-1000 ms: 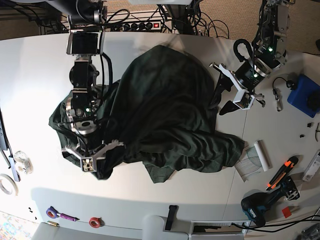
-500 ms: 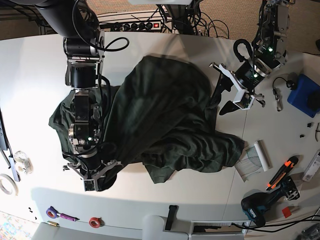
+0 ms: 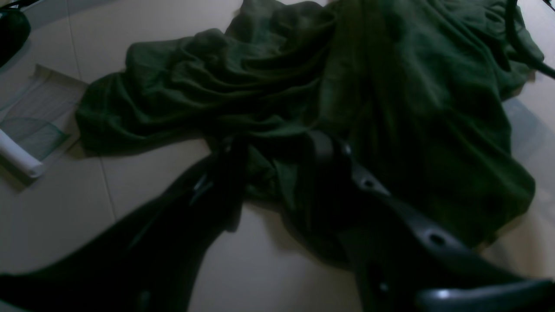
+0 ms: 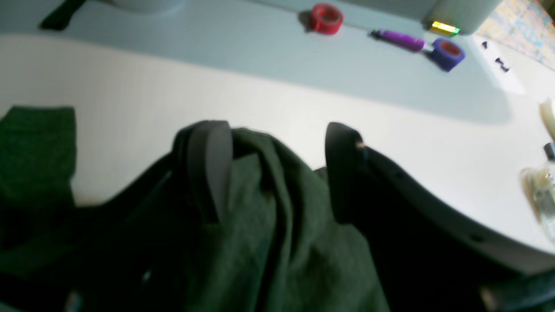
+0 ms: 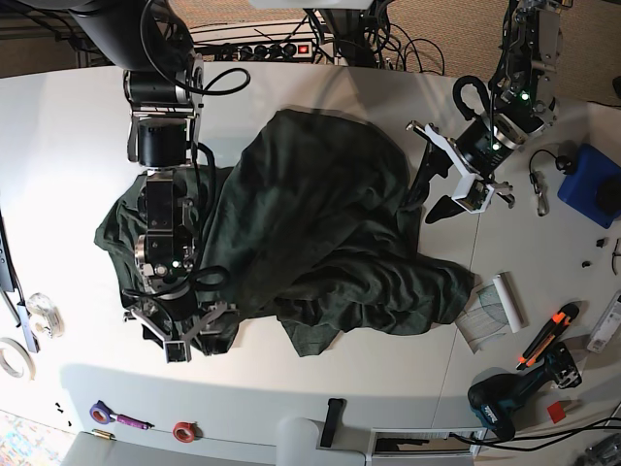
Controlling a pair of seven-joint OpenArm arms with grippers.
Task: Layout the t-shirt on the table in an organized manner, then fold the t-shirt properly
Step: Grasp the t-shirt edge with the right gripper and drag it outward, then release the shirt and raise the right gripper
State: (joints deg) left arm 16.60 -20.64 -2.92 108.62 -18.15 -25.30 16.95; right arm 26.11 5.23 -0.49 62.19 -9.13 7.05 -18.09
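Observation:
The dark green t-shirt (image 5: 320, 223) lies crumpled across the middle of the table. My right gripper (image 5: 178, 330) sits over its front-left corner, near the front edge. In the right wrist view a raised fold of the shirt (image 4: 269, 225) stands between the spread fingers of the right gripper (image 4: 277, 169), which is open. My left gripper (image 5: 425, 199) is at the shirt's right edge, open. In the left wrist view the left gripper (image 3: 277, 156) straddles a bunched edge of the shirt (image 3: 390, 86), high over the table.
A rolled mesh sheet (image 5: 495, 306), an orange knife (image 5: 548, 335) and a drill (image 5: 505, 398) lie at the front right. A blue box (image 5: 592, 184) is at the right edge. Red tape (image 5: 184, 430) and a purple marker (image 5: 116, 417) lie front left.
My right arm has moved toward the front edge, and the shirt's back edge has slid forward with it. The left arm has stayed still.

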